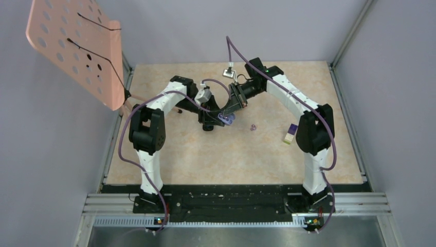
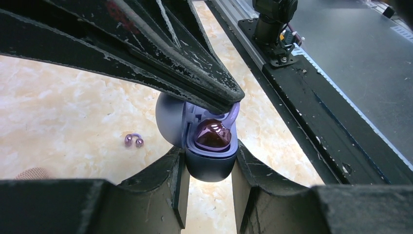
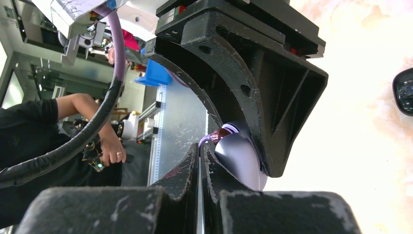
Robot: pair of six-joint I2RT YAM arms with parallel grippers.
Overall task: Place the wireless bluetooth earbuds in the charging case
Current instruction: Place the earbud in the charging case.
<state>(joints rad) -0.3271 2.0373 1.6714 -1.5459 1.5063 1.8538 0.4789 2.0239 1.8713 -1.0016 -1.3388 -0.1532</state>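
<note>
Left wrist view: left hand (image 2: pixel 209 155) clamped on the open charging case (image 2: pixel 210 171), glossy pink earbud (image 2: pixel 213 135) inside, right hand (image 2: pixel 232 96), fingers together, touching just above it.

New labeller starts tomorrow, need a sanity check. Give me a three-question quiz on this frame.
1. True or false: the left gripper is clamped on the open charging case.
2. What sits in the case's well? A) a glossy pinkish-purple earbud B) a black earbud C) nothing
3. Are the right gripper jaws open or shut?

Key: 1 true. 2 A. 3 shut.
</note>
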